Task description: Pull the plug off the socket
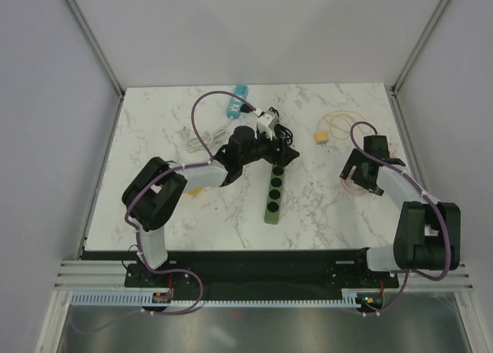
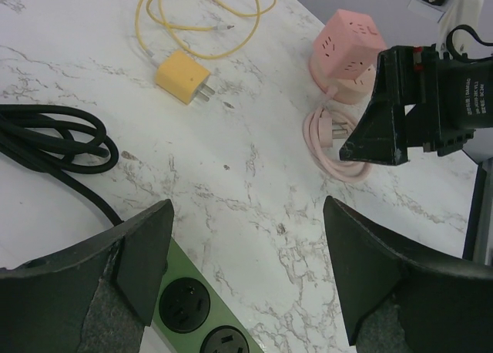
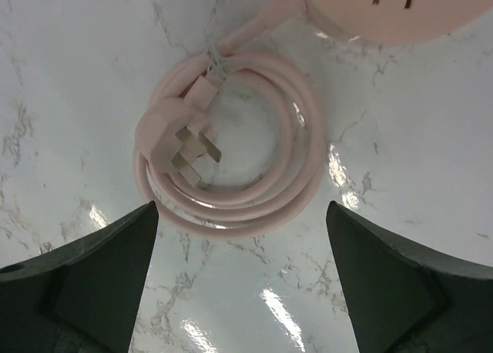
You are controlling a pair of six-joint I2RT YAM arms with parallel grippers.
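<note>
- Top external view: the left gripper [image 1: 283, 151] hangs over the 12 o'clock end of the green power strip [image 1: 273, 193], its fingers spread wide with nothing between them. The right gripper [image 3: 243, 213], just as wide and just as empty, hovers at 3 o'clock above a coiled pink cable [image 3: 306, 149].
- The task's thing: the plug to pull cannot be made out. Whether it is seated in any socket cannot be told. Every socket that shows on the green strip is empty.
- What could go wrong: closing where it hangs, the left gripper would likely catch the strip's body or the black cord rather than a plug.
- Nothing holds either strip down, and the right gripper is well apart, so a pull could drag a strip along instead of freeing the plug.
- The pink plug [image 3: 181, 141] and the yellow charger [image 2: 182, 76] lie loose with bare prongs and could be taken for the target.
- The count:
  - Two grippers.
  - Three socket units: the green strip, the blue strip and a pink cube socket [image 2: 347, 48].
  - Two plugs: pink and yellow.
  - Four leads: black, pink, a yellow cable [image 2: 208, 56] and a white cable [image 1: 189, 141].
  - Four sockets in view on the green strip from above.
</note>
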